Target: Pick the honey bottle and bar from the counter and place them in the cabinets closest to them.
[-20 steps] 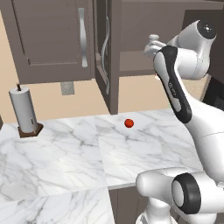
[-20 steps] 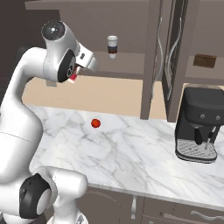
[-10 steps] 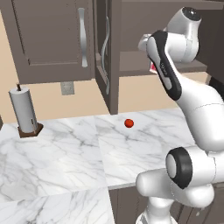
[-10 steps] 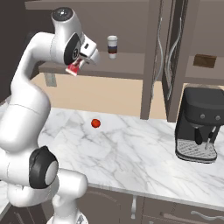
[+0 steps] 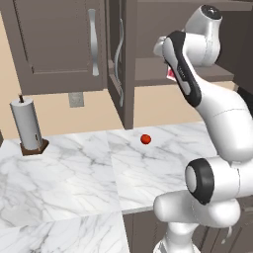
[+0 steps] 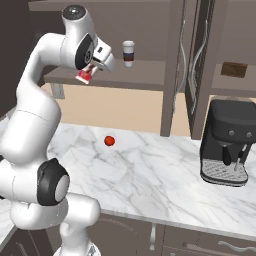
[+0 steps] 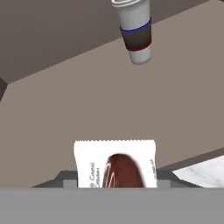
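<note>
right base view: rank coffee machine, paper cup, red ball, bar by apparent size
1. coffee machine, by far the largest
2. paper cup
3. bar, held in the end effector and partly hidden, so it is close to the cup and unsure
4. red ball, smallest

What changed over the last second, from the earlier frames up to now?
The hand, shut on the bar, has swung further toward the open cabinet's shelf, nearer the paper cup; the bar has not been let go. The red ball, paper towel roll and coffee machine on the counter stayed put.
</note>
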